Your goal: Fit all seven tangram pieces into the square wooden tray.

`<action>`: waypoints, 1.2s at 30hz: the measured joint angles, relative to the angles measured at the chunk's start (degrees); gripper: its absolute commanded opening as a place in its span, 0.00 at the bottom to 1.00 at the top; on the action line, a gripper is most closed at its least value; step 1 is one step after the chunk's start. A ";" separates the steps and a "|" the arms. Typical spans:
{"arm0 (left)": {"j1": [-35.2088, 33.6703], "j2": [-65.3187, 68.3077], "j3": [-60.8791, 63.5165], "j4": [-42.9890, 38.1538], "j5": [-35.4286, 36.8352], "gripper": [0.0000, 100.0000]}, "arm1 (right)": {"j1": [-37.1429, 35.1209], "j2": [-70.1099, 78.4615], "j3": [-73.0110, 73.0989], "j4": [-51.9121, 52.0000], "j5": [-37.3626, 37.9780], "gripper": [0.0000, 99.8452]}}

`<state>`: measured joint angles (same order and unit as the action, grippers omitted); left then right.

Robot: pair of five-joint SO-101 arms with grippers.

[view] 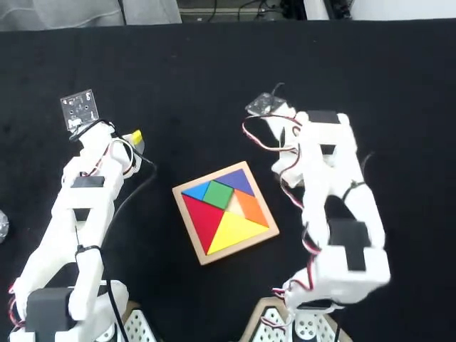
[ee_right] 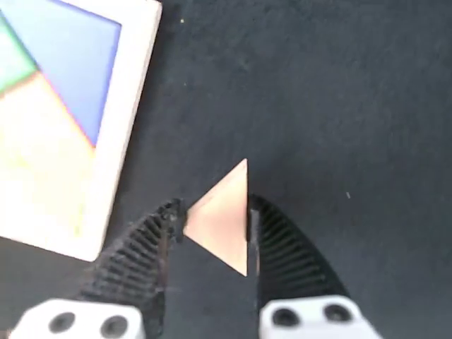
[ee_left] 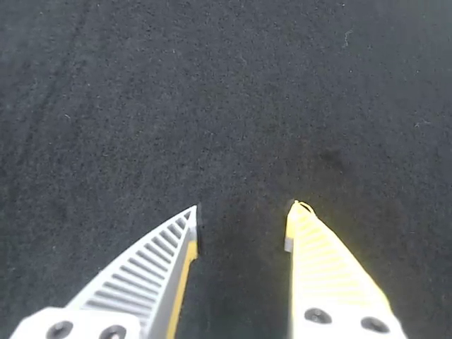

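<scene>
Right hand (ee_right: 213,209) is closed on the pale triangle (ee_right: 220,226). The triangle's long edge sits flat against one finger and the opposite corner against the other. So its long axis runs along the fingers, with one sharp tip poking out ahead. Can't tell if it's lifted or resting on the surface (view: 214,85).

Key relation: the tray (ee_right: 131,113) is just beside the right hand, on the side toward the other arm, with its near corner close to the fingertips. The tray is not under the hand yet, and triangle and tray are apart.

In the high view the tray sits rotated, corner-on to both arms, between them. The right arm is clearly the nearer one.

Left hand (ee_left: 245,210) is open about halfway and holds nothing. It's over bare surface, well apart from the tray.

Count:
- Tray: 1
- Pieces seated: 6, namely blue piece (view: 195,191), green piece (view: 219,194), purple piece (view: 239,181), orange piece (view: 251,208), red piece (view: 202,222) and yellow piece (view: 235,229)
- Pieces in hand: 1
- Total: 7

One small pale gap (view: 233,204) shows mid-tray between green, orange and yellow. My read is that it's the last slot, so the task is nearly done.

Next move likely needs a short shift toward the tray centre plus wrist rotation to match the gap. The risk is an edge catching on the neighbouring pieces.
</scene>
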<state>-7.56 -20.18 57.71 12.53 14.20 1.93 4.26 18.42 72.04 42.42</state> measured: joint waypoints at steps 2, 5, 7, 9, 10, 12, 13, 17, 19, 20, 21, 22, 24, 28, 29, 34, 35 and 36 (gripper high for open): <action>0.00 0.00 0.00 0.00 0.00 0.21 | -1.32 -3.69 0.00 2.64 -3.87 0.04; 0.00 0.00 0.00 0.00 0.00 0.21 | -5.71 -8.18 0.26 4.92 -12.22 0.04; 0.00 0.00 0.00 0.00 0.00 0.21 | -9.76 -9.67 1.93 5.01 -19.25 0.04; 0.00 0.00 0.00 0.00 0.00 0.21 | -14.42 -9.85 4.31 4.40 -25.76 0.04; 0.00 0.00 0.00 0.00 0.00 0.21 | -16.88 -9.85 5.63 3.78 -28.84 0.04; 0.00 0.00 0.00 0.00 0.00 0.21 | -21.19 -9.85 8.18 2.11 -34.46 0.04; 0.00 0.00 0.00 0.00 0.00 0.21 | -22.86 -9.85 9.05 1.41 -37.71 0.04; 0.00 0.00 0.00 0.00 0.00 0.21 | -24.79 -9.41 11.87 -2.37 -46.59 0.04; 0.00 0.00 0.00 0.00 0.00 0.21 | -24.79 -9.14 12.40 -4.04 -47.74 0.04; 0.00 0.00 0.00 0.00 0.00 0.21 | -24.79 -8.62 12.84 -5.01 -48.09 0.04; 0.00 0.00 0.00 0.00 0.00 0.21 | -24.79 -7.91 13.19 -5.19 -48.18 0.04; 0.00 0.00 0.00 0.00 0.00 0.21 | -24.97 -7.38 13.54 -5.71 -48.35 0.04; 0.00 0.00 0.00 0.00 0.00 0.21 | -26.02 -6.59 13.63 -6.24 -48.53 0.04; 0.00 0.00 0.00 0.00 0.00 0.21 | -26.37 -4.84 13.63 -6.51 -50.90 0.04; 0.00 0.00 0.00 0.00 0.00 0.21 | -26.37 -4.48 13.63 -6.59 -52.04 0.04; 0.00 0.00 0.00 0.00 0.00 0.21 | -26.73 -3.25 13.63 -6.77 -53.27 0.05; 0.00 0.00 0.00 0.00 0.00 0.21 | -26.64 -3.16 13.63 -7.12 -53.27 0.05; 0.00 0.00 0.00 0.00 0.00 0.21 | -26.64 -3.16 13.63 -7.30 -53.27 0.05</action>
<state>-7.56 -20.18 57.71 12.53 14.20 -24.70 1.10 32.04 64.75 -10.86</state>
